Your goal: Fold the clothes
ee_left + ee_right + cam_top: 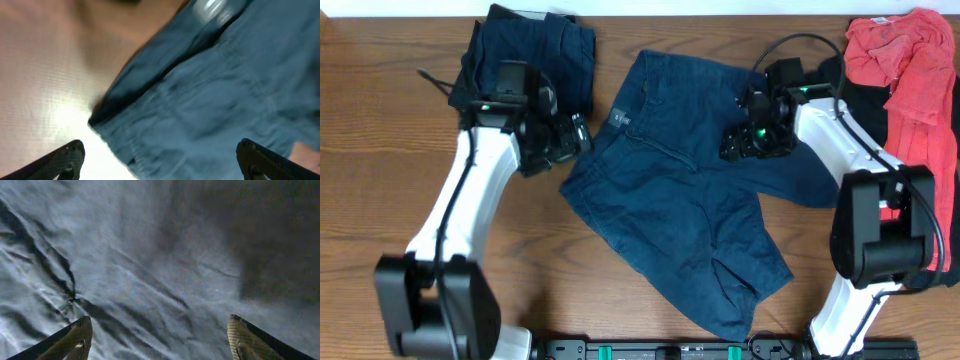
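Dark blue shorts [680, 190] lie spread out in the middle of the table. My left gripper [570, 140] is open at the shorts' left edge; the left wrist view shows the blue cloth edge [200, 100] between its wide-apart fingers [160, 160], over bare wood. My right gripper [752, 140] is open over the shorts' upper right part. The right wrist view shows only wrinkled blue cloth [125, 270] between its spread fingers [160, 337]. Neither gripper holds anything.
A folded dark blue garment [535, 50] lies at the back left, behind my left arm. A red garment [905, 70] on a black one [865, 95] is piled at the back right. Bare wooden table [380, 150] lies to the left and front.
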